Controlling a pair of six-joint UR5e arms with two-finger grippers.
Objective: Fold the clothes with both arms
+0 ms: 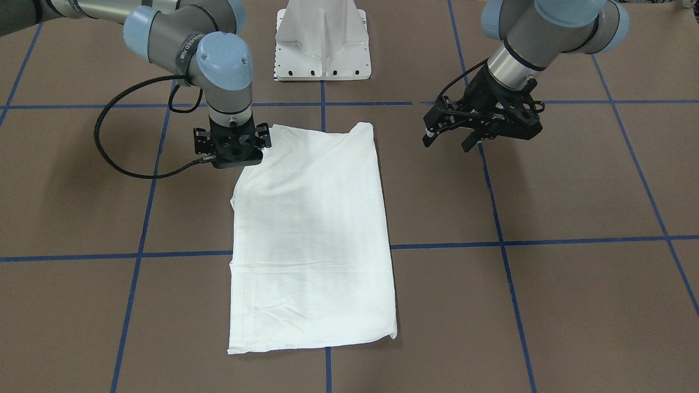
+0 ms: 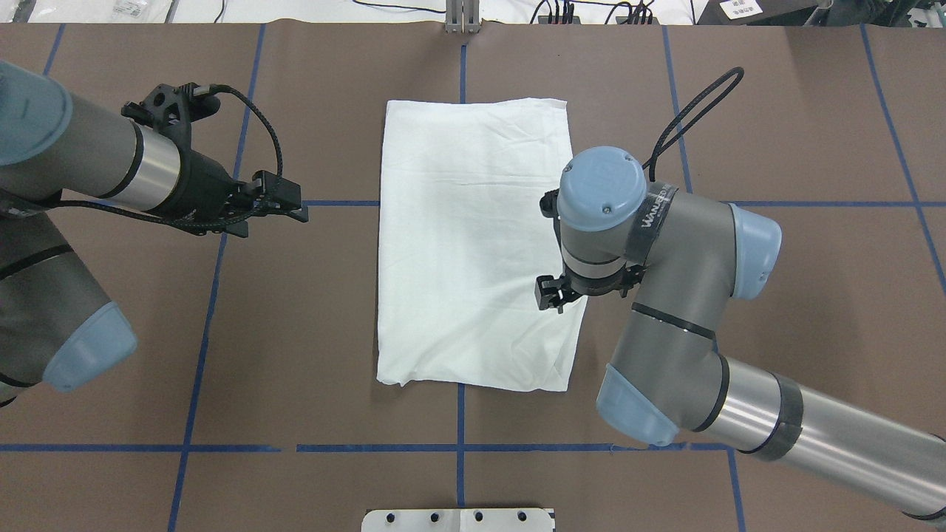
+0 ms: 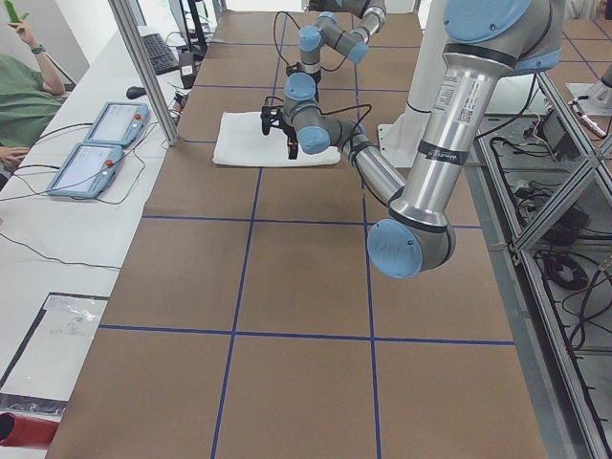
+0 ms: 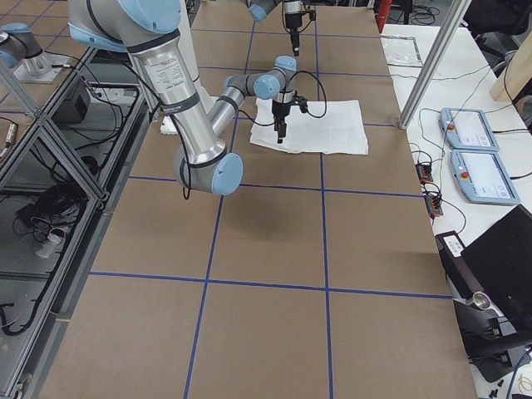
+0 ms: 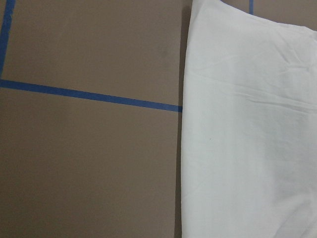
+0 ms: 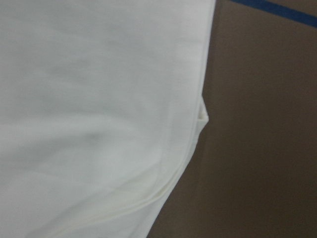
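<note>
The white T-shirt lies folded into a tall rectangle on the brown table; no print or collar shows. It also shows in the overhead view. My right gripper points straight down at the shirt's corner nearest my base, at its edge; its fingers are hidden under the wrist. The right wrist view shows the cloth up close, with a curved hem. My left gripper is open and empty, hovering beside the shirt's other long edge. The left wrist view shows that edge of the shirt.
The white metal pedestal base stands on the table behind the shirt, between the two arms. Blue tape lines cross the brown table. Operator tablets lie on a side table beyond the far edge.
</note>
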